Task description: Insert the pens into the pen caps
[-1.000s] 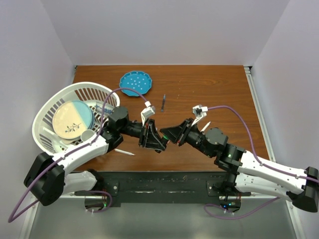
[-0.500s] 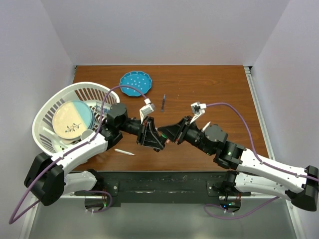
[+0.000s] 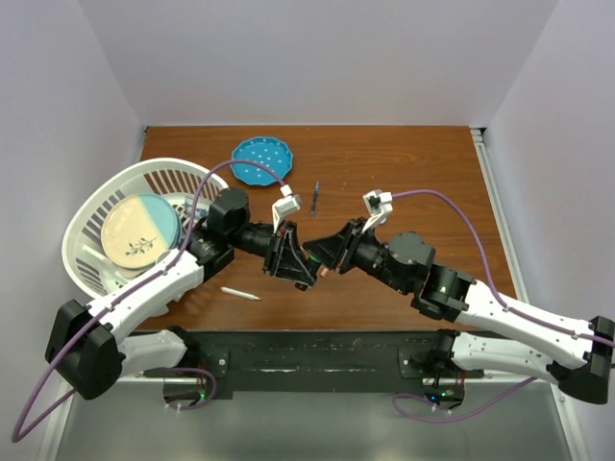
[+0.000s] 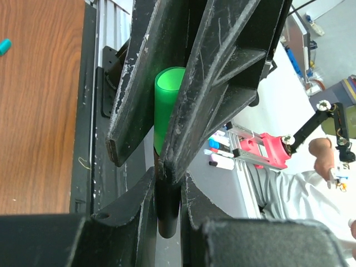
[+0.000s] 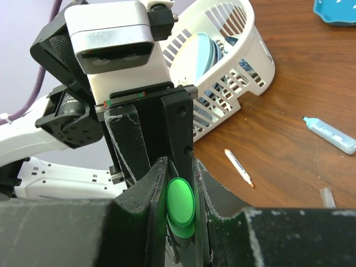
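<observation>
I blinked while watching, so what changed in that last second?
The right gripper and left gripper, tips together, rose slightly over the table. The right still holds the green cap, the left the dark pen; nothing was let go. The white pen, basket and blue plate stayed put.

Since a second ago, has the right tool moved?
Yes. In the top view the right tool has shifted slightly up-frame, closer to the loose dark pen, which stayed put.
</observation>
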Motion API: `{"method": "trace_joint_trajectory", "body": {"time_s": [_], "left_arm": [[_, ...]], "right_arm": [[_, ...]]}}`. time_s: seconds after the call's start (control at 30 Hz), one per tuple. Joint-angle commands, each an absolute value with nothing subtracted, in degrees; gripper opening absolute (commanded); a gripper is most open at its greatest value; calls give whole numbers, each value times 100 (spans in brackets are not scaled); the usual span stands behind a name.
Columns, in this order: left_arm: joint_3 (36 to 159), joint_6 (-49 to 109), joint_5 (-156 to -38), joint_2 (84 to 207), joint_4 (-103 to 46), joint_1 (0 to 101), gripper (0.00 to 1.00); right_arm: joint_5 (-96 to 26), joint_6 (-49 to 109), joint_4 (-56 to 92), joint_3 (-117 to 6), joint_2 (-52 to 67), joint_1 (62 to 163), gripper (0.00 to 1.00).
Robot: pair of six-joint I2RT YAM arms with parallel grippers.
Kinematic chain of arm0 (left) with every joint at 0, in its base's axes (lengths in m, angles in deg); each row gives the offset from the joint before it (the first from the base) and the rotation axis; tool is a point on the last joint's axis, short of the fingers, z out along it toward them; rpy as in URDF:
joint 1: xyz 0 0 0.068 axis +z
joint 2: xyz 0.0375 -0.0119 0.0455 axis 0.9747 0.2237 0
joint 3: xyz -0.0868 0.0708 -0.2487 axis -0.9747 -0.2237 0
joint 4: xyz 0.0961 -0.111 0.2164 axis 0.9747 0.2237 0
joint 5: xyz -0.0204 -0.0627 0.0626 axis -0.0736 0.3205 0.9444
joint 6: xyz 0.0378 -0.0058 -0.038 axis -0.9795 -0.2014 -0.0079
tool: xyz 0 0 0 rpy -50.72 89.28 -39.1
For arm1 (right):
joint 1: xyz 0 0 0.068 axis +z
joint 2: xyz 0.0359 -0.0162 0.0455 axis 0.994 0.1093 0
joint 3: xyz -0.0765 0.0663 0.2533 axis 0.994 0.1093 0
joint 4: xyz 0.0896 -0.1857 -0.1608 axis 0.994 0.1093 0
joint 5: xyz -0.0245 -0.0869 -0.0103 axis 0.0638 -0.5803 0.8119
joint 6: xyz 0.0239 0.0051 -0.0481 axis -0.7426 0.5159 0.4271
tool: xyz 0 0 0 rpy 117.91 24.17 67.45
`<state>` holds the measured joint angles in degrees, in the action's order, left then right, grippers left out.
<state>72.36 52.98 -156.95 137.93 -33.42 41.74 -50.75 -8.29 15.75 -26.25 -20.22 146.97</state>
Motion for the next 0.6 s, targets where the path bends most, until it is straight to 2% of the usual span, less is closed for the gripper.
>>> {"method": "trace_joint_trajectory", "body": {"time_s": [0.0,0.17,0.27,0.37,0.5,0.57], "left_arm": [[8067,6052,-13246,13879,-5681,4692,0],[7847,6240,-13379,13713,-5809,4807,0],[7672,6801,-13564,13827,-6502,4930,0],[7785,6602,-13345,13810,-6092,4912,0],[7715,6365,-13449,13757,-5846,4930,0],[7575,6303,-13634,13722,-5889,4930,0]], "right_arm": [[-1476,-947,3013,-2233,-1327,15939,0],[-1204,-769,2749,-2119,-1248,16167,0],[-1283,-549,2767,-2180,-1152,16308,0],[-1389,-750,2600,-2294,-1082,16309,0],[-2291,-935,3010,-2636,-1151,16326,0],[-3309,-962,3126,-2960,-1301,16309,0]]}}
